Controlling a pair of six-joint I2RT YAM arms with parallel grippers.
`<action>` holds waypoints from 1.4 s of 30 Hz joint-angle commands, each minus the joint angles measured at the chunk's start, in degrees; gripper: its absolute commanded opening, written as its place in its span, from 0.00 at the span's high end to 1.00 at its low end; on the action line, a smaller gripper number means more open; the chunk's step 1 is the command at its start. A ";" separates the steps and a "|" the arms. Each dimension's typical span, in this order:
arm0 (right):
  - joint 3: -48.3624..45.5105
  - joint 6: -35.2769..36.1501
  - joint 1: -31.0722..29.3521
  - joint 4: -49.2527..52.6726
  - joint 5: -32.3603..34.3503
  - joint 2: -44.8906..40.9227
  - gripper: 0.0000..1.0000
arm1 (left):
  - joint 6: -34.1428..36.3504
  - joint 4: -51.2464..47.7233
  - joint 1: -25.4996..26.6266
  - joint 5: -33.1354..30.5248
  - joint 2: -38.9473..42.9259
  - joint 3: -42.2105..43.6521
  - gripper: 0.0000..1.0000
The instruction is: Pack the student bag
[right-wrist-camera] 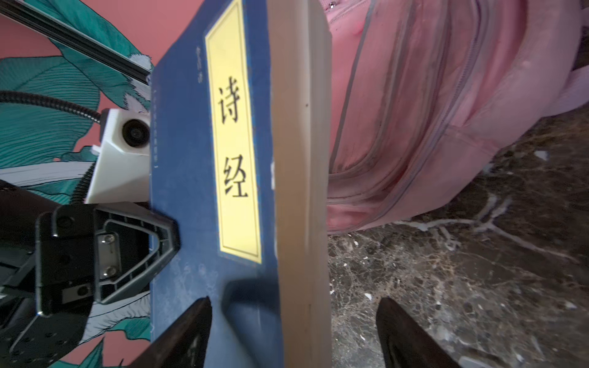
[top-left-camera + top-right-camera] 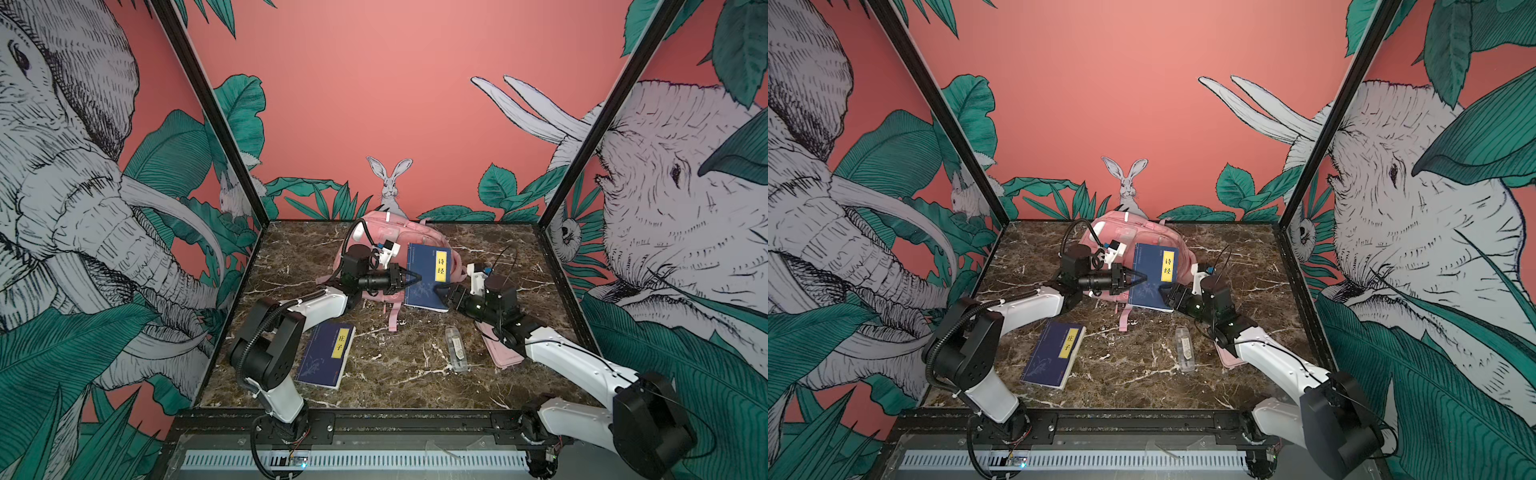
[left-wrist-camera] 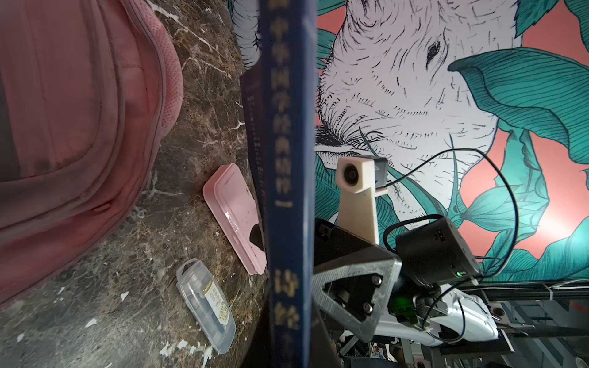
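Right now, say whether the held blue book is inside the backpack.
Out: the blue book, its whole cover showing, is clamped in the left pincer, outside the student bag.

Coral back wall (image 2: 374, 83) with rabbit (image 2: 390, 183), leaves (image 2: 316, 195); elephant and rhino murals (image 2: 62, 187) on side walls (image 2: 685, 208); brown marble tabletop (image 2: 395, 374).

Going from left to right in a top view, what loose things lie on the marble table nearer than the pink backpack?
Dark blue book with yellow label, lying flat → small clear plastic case → flat pink pencil case.
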State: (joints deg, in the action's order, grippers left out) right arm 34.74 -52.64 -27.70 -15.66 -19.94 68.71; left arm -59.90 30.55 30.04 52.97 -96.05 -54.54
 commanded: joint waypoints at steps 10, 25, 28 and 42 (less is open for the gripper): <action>-0.64 -8.42 2.44 -19.32 -10.15 6.19 0.29 | 0.78 2.19 -0.25 1.53 2.68 2.23 1.00; 0.34 -7.30 2.39 -15.41 -10.48 4.15 0.82 | 7.10 -7.09 -0.25 0.29 4.47 2.78 1.00; 0.32 -7.21 2.45 -14.92 -10.22 4.09 0.90 | 9.66 -11.12 -0.27 -0.27 4.97 1.75 1.00; -0.58 -4.55 4.05 -8.86 -7.88 -0.70 1.00 | 24.43 -34.08 -0.25 -5.47 5.70 -7.66 0.53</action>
State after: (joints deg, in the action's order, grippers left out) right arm 33.98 -58.37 -24.71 -23.42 -28.71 70.00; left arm -40.91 3.11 29.56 48.86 -93.62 -59.18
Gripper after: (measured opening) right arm 0.077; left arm 0.461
